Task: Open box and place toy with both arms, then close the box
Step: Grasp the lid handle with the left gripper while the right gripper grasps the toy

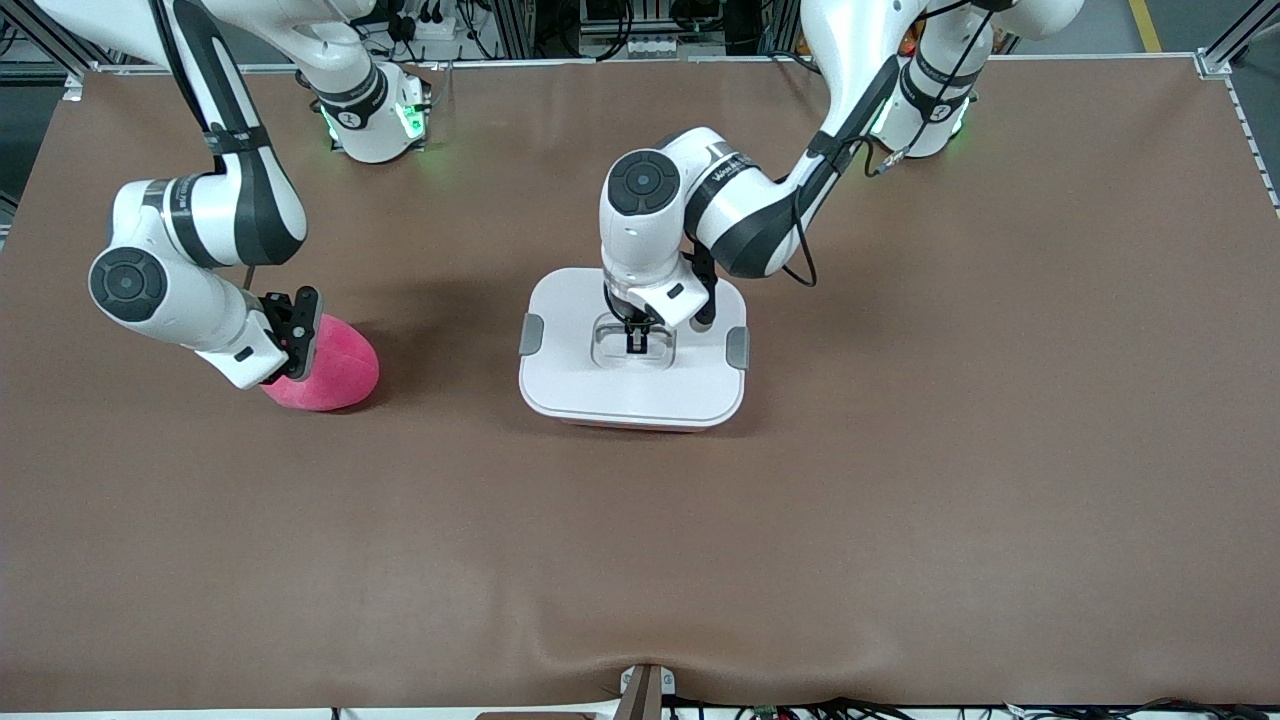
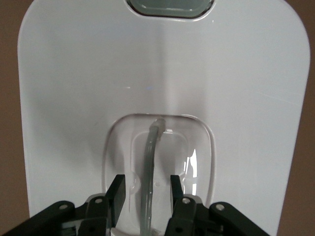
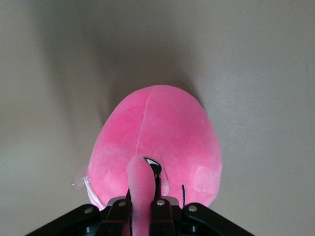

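The box [image 1: 630,388] stands mid-table with its white lid [image 2: 162,73] on, and grey clips [image 1: 531,334] show at both ends. My left gripper [image 1: 636,340] is down in the lid's recessed clear handle [image 2: 151,142]. Its fingers [image 2: 116,196] straddle the handle bar, open, with a gap on each side. The hot-pink plush toy [image 1: 340,372] lies on the mat toward the right arm's end of the table. My right gripper [image 1: 300,340] is shut on a pinched fold of the toy [image 3: 157,132], its fingers [image 3: 160,211] pressed against the plush.
A brown mat [image 1: 900,500] covers the table. Both arm bases stand along the edge farthest from the front camera. A small bracket [image 1: 640,690] sits at the mat's nearest edge. One grey clip [image 2: 170,6] shows at the lid's end in the left wrist view.
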`<move>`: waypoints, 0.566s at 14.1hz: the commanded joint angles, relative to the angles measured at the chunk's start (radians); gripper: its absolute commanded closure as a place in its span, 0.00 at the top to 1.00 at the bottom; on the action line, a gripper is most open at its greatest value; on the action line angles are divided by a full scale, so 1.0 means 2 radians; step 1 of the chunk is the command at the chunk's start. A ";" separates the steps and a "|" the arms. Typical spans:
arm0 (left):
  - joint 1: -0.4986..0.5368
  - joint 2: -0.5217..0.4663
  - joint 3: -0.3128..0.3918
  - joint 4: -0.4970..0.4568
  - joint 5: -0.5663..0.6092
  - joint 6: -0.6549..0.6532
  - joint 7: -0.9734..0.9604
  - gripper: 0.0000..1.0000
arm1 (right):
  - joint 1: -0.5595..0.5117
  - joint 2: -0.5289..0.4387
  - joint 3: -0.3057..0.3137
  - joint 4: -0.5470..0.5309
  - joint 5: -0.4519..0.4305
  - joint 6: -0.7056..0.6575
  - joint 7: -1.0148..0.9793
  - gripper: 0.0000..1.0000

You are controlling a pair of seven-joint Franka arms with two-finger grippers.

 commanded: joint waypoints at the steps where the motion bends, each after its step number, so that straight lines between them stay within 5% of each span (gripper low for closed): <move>1: -0.007 -0.010 0.002 -0.003 0.012 -0.016 -0.012 0.38 | -0.004 0.003 0.005 0.022 -0.004 -0.003 0.034 0.00; 8: -0.007 -0.011 0.002 0.000 0.013 -0.016 -0.010 0.22 | -0.002 0.008 0.006 0.081 0.033 -0.008 0.101 0.00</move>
